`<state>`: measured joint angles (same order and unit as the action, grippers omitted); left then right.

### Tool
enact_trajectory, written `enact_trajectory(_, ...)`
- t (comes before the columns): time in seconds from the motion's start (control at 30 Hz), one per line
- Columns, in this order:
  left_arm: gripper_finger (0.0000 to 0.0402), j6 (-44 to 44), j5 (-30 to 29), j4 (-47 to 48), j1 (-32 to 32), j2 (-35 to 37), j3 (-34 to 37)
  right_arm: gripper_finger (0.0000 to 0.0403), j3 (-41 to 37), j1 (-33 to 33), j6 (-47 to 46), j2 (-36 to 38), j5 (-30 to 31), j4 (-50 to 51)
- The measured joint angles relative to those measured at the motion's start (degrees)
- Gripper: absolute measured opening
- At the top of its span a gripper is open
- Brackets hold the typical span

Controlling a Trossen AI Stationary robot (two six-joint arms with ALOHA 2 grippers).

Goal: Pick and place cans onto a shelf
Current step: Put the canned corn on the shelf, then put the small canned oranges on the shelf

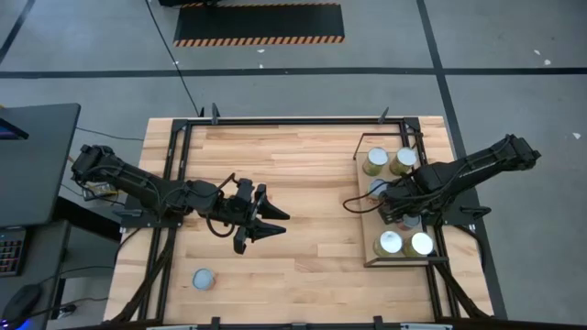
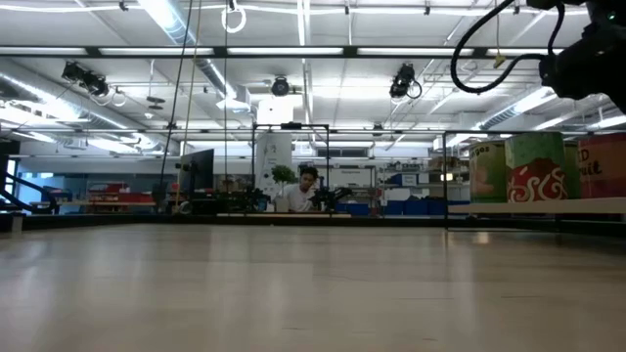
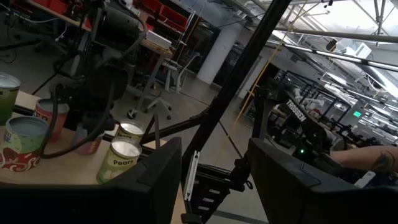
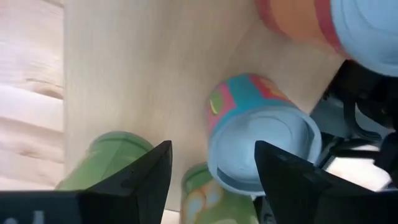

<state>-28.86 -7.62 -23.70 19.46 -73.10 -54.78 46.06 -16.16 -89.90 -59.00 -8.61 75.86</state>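
Note:
The shelf [image 1: 364, 229] lies at the table's right, with two cans [image 1: 389, 161] at its far end, two [image 1: 404, 243] at its near end and more under my right arm. My right gripper [image 1: 390, 206] is open above the shelf's middle. In its wrist view [image 4: 214, 180] a blue-and-teal can [image 4: 261, 137] stands upright on the shelf [image 4: 155, 74], just beyond the gap between the fingers; I see no touch. My left gripper [image 1: 264, 229] is open and empty over the table's middle. One can [image 1: 203, 278] stands alone at the table's near left.
An orange can [image 4: 298, 25] and green cans [image 4: 106, 162] stand close around the blue one. The low view shows the shelf's cans [image 2: 533, 166] at the right. A black frame [image 1: 275, 120] runs along the table's far edge. A person [image 2: 308, 181] is in the room behind.

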Motion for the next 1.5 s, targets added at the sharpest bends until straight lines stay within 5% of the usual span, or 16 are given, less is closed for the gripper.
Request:
enact_trajectory(1.07,0.0192,0.03,0.0,-0.02,0.31,0.02,0.0,0.0235,-3.57,0.0,-1.24,0.04,-2.99,-2.77)
enact_trajectory(1.5,0.0192,2.49,-0.22,0.02,-1.4,0.09,0.0,0.0235,6.23,0.0,-0.13,0.02,-0.88,4.4)
